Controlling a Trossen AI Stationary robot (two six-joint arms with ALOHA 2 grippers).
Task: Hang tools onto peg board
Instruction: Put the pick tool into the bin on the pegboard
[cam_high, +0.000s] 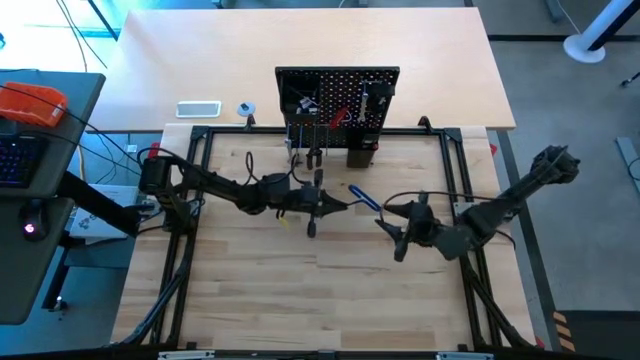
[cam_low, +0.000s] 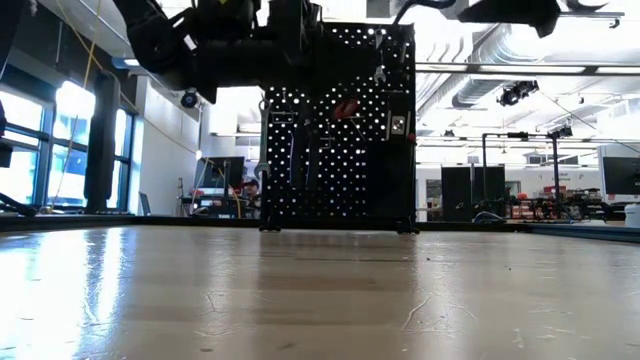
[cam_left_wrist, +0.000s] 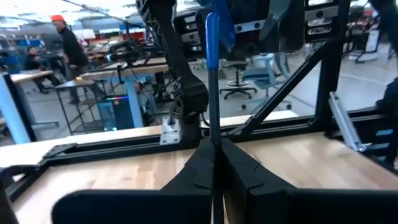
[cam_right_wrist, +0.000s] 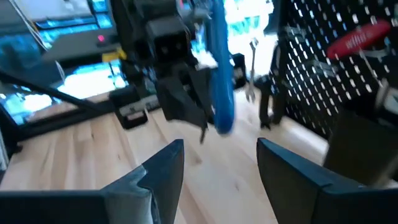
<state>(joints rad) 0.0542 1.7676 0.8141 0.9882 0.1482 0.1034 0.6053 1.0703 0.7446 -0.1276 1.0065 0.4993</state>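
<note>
Holding the blue-handled T hex key (cam_left_wrist: 212, 68) by its metal shaft, the left gripper (cam_high: 330, 206) is clamped tight on it above the middle of the table, with the blue handle (cam_high: 364, 196) sticking out toward the right gripper (cam_high: 392, 230), whose fingers (cam_right_wrist: 155, 168) stand wide apart and empty just short of it. It looks to me like a handover or a regrasp before hanging; next the key must be carried to the peg board (cam_high: 337, 105) and its handle settled over a free hook. The board stands upright at the table's far edge, already carrying a red-handled screwdriver (cam_right_wrist: 357, 38) and some wrenches (cam_right_wrist: 252, 68). What sits in its small black bins I cannot tell
</note>
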